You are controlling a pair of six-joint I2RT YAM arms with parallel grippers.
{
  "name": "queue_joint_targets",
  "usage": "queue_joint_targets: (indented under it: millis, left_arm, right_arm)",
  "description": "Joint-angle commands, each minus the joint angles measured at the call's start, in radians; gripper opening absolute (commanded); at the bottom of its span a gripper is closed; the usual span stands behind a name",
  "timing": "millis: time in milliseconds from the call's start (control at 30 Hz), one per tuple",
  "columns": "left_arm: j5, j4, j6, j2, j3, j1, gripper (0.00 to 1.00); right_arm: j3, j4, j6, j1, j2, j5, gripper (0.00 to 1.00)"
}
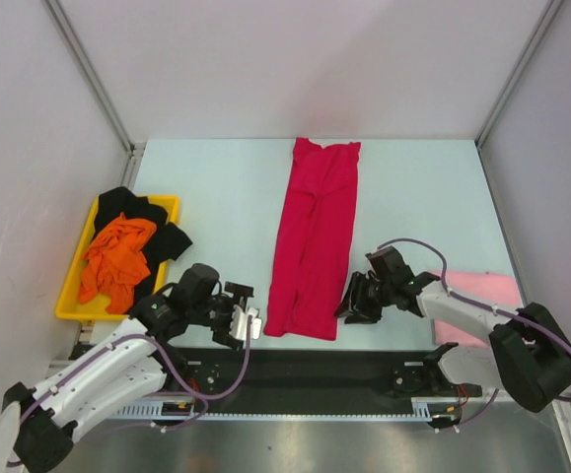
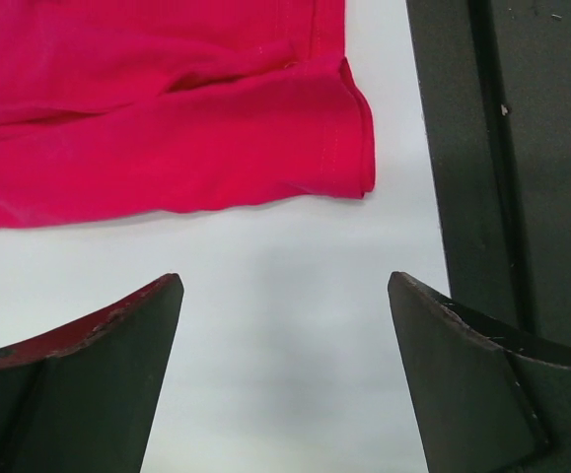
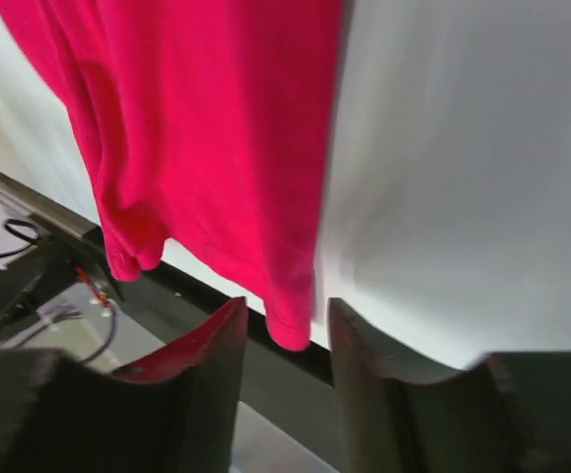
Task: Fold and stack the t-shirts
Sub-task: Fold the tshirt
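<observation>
- Left wrist view: the left gripper [image 2: 283,286] stands wide open and holds nothing, with only bare table [image 2: 265,256] between its fingers.
- Straight ahead of that gap, a short way off, lies the near-left hem corner of the crimson red t-shirt [image 2: 167,128]. The cloth spreads to the left of the view, and the black rail [image 2: 482,148] runs down the right side.
- Right wrist view: the right gripper [image 3: 285,310] has its jaws close together with a narrow slit between them. The shirt's other near corner shows in that slit, with dark rail visible on either side of it, so I judge it is not pinched and the claw is holding nothing.
- Top external view: the red shirt is a long narrow strip. Its long axis runs from the near edge of the table to the far edge, with the far end leaning slightly right.
- The two claws flank its near hem, left at the left corner and right at the right corner. The right one is closer to its cloth.
- The next move probably turns on this: each claw reaches inward to its own corner, then the hem is carried away along the long axis.
- Further out, the pale pink t-shirt [image 1: 487,288] lies flat by the right arm. The orange t-shirt [image 1: 117,258] and black t-shirt [image 1: 167,241] sit heaped in the yellow tray [image 1: 68,307] at far left.
</observation>
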Motion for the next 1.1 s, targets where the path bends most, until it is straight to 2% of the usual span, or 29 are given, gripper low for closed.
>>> queue_joint_targets:
  millis: [0, 33, 167, 200, 233, 267, 300, 367, 500, 667, 833, 900, 933, 1000, 1067]
  left_arm:
    - [0.049, 0.066, 0.051, 0.041, 0.010, -0.001, 0.91]
    - [0.040, 0.065, 0.050, 0.045, 0.020, -0.001, 0.89]
    - [0.054, 0.062, 0.027, 0.081, 0.026, -0.001, 0.89]
    - [0.057, 0.080, -0.005, 0.090, 0.025, -0.001, 0.88]
    - [0.055, 0.094, -0.024, 0.111, 0.025, -0.001, 0.87]
    - [0.063, 0.105, -0.039, 0.120, 0.025, -0.001, 0.87]
    - [0.071, 0.120, -0.048, 0.128, 0.025, -0.001, 0.86]
    - [0.086, 0.129, -0.032, 0.136, 0.014, -0.014, 0.83]
    - [0.020, 0.244, 0.013, 0.151, -0.032, -0.066, 0.81]
    - [0.003, 0.325, 0.081, 0.240, -0.035, -0.127, 0.80]
    - [-0.041, 0.303, 0.248, 0.303, -0.072, -0.265, 0.82]
    - [-0.067, 0.309, 0.265, 0.311, -0.084, -0.310, 0.82]
    - [-0.069, 0.307, 0.265, 0.324, -0.081, -0.320, 0.82]
    - [-0.051, 0.318, 0.254, 0.340, -0.072, -0.327, 0.82]
    - [-0.044, 0.341, 0.248, 0.364, -0.069, -0.337, 0.79]
  right_arm:
    - [-0.038, 0.157, 0.089, 0.015, 0.085, -0.122, 0.42]
    - [-0.036, 0.150, 0.081, 0.013, 0.105, -0.122, 0.31]
    - [-0.047, 0.193, 0.069, 0.016, 0.158, -0.153, 0.23]
    - [-0.044, 0.199, 0.067, 0.016, 0.174, -0.157, 0.19]
    - [-0.038, 0.187, 0.060, 0.016, 0.182, -0.160, 0.09]
    - [-0.030, 0.159, 0.048, 0.013, 0.187, -0.148, 0.05]
    - [-0.010, 0.078, 0.016, 0.004, 0.185, -0.133, 0.00]
    - [-0.006, -0.005, -0.021, -0.014, 0.158, -0.099, 0.00]
    - [-0.045, -0.184, -0.074, -0.103, 0.048, -0.081, 0.00]
    - [-0.116, -0.264, -0.072, -0.168, -0.121, -0.071, 0.00]
    - [-0.145, -0.237, -0.077, -0.191, -0.138, -0.107, 0.00]
    - [-0.142, -0.248, -0.106, -0.211, -0.134, -0.113, 0.12]
    - [-0.139, -0.249, -0.115, -0.211, -0.135, -0.117, 0.23]
    - [-0.127, -0.252, -0.121, -0.202, -0.144, -0.122, 0.34]
    - [-0.124, -0.251, -0.118, -0.191, -0.143, -0.119, 0.39]
